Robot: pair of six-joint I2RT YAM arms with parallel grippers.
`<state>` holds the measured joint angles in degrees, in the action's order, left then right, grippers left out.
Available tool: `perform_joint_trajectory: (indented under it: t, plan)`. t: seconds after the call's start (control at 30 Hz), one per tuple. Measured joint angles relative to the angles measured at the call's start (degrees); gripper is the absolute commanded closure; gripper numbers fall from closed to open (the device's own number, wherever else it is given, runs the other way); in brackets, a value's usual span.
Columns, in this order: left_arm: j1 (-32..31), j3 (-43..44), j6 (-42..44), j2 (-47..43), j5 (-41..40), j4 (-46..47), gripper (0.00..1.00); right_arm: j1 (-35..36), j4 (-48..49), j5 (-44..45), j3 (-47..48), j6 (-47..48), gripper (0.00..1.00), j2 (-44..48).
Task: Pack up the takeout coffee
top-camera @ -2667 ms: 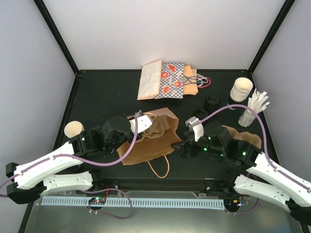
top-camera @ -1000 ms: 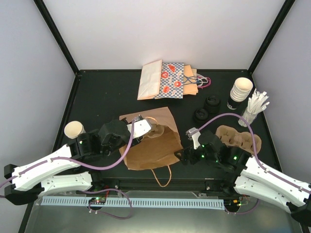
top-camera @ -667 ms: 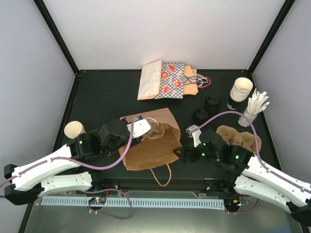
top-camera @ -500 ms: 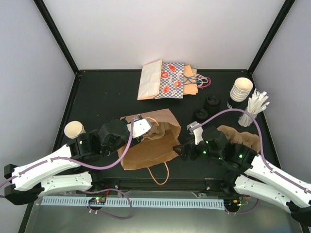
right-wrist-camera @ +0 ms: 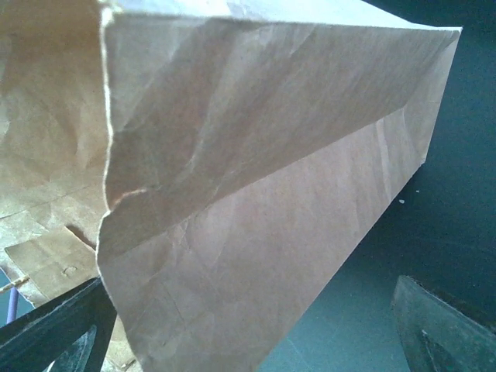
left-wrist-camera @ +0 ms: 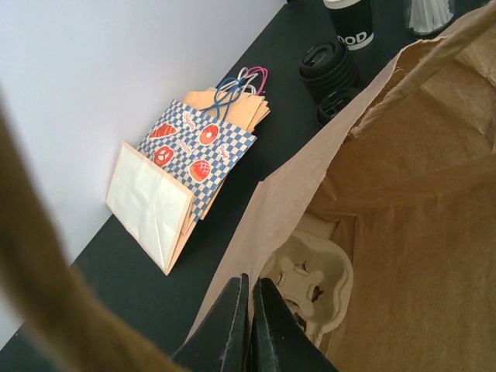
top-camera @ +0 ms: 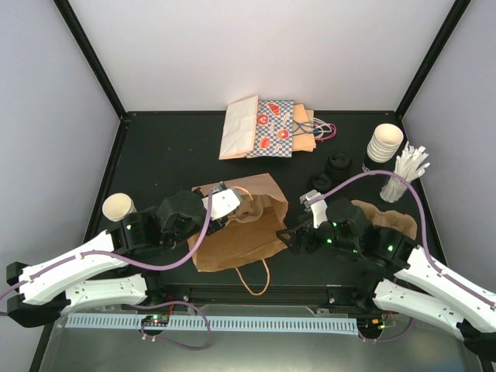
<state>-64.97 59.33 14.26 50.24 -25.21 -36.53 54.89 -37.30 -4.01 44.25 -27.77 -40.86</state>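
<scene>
Left of the bag [top-camera: 242,232], the cup [top-camera: 118,207] stands lidless, not yet packed, while the left hand [left-wrist-camera: 249,298] pinches the bag's rim, the right hand [right-wrist-camera: 248,310] gapes beside it, and a carrier [left-wrist-camera: 310,283] sits inside.

Broad bare black tabletop [top-camera: 170,155] runs from the far-left corner to the gap between the crumpled brown paper bag [top-camera: 232,240] and the flat plain and checked paper bags [top-camera: 267,128] piled at the far edge. The brown bag's mouth gapes, but the left gripper [left-wrist-camera: 249,318] pinches its rim and a moulded pulp cup carrier [left-wrist-camera: 310,283] sits inside. The right gripper [top-camera: 288,239], fingers spread, crowds the bag's right side. Further right, 2 stacks of black lids [top-camera: 339,163], a tower of white cups [top-camera: 385,142], a bundle of white stirrers [top-camera: 407,172] and a second pulp carrier [top-camera: 391,221] stand close together.
</scene>
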Motion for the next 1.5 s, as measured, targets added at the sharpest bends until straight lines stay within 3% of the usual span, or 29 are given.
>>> perform_joint_trajectory:
  t: [0.33,0.6,1.03,1.5]
  plan:
    - [0.2,2.6,-2.7,1.3,-0.9,-1.1,0.97,0.0,-2.1,2.8,4.2,0.7,0.00,0.8]
    - [4.5,10.6,-7.1,5.7,-0.4,-5.8,0.97,0.0,-5.8,11.2,11.3,1.7,0.00,-0.2]
    - [23.0,22.0,-15.8,16.4,12.6,-16.0,0.98,0.0,-8.8,29.0,13.2,-3.0,0.00,6.5]
    - [44.6,26.2,-19.4,23.7,29.3,-16.9,0.98,0.0,-9.4,29.9,9.0,-4.6,0.00,6.0]
